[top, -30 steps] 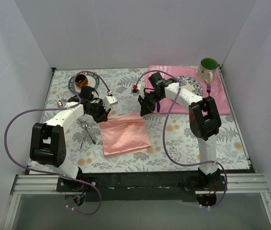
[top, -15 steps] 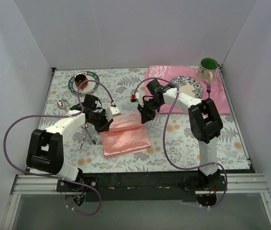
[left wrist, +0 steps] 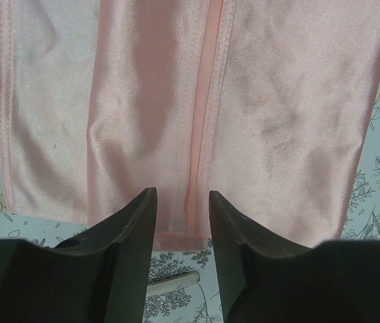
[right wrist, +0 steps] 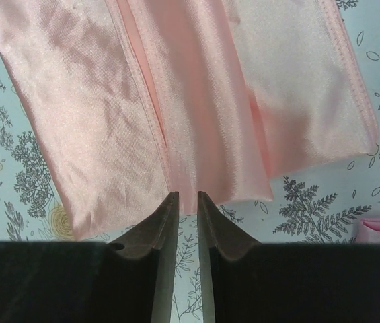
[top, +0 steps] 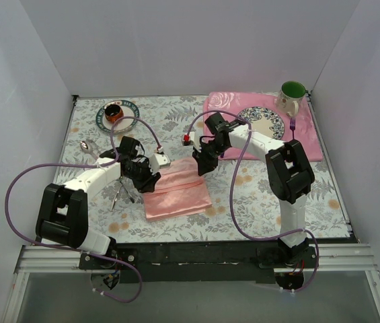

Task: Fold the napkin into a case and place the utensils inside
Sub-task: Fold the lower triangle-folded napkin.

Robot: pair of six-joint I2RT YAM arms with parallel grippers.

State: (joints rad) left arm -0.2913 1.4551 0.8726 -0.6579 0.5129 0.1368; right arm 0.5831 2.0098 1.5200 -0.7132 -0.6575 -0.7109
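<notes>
The salmon-pink napkin [top: 176, 190] lies in the middle of the table, its far edge doubled over toward the near side into a flap. My left gripper [top: 150, 176] hovers at its left end. In the left wrist view the jaws [left wrist: 181, 202] stand open over the napkin's [left wrist: 277, 121] hem, gripping nothing. My right gripper [top: 200, 165] is partway along the napkin's right edge. It [right wrist: 187, 198] is open by a narrow gap at the cloth's [right wrist: 196, 101] edge, with table showing between the jaws. Silver utensils [top: 121, 192] lie left of the napkin, with a spoon [top: 86, 145] farther left. One handle [left wrist: 173, 282] shows under the left jaws.
A rose-patterned pink placemat [top: 237, 104] lies at the back right with a plate [top: 265, 122], a green mug [top: 292, 96] and a purple fork [top: 292, 125] on it. A small dish [top: 117, 114] holding a cup stands at the back left. White walls close in the table.
Both grippers drew the napkin's far edge toward the near side, laying it over as a flap. Both jaws then opened and let the cloth go.
</notes>
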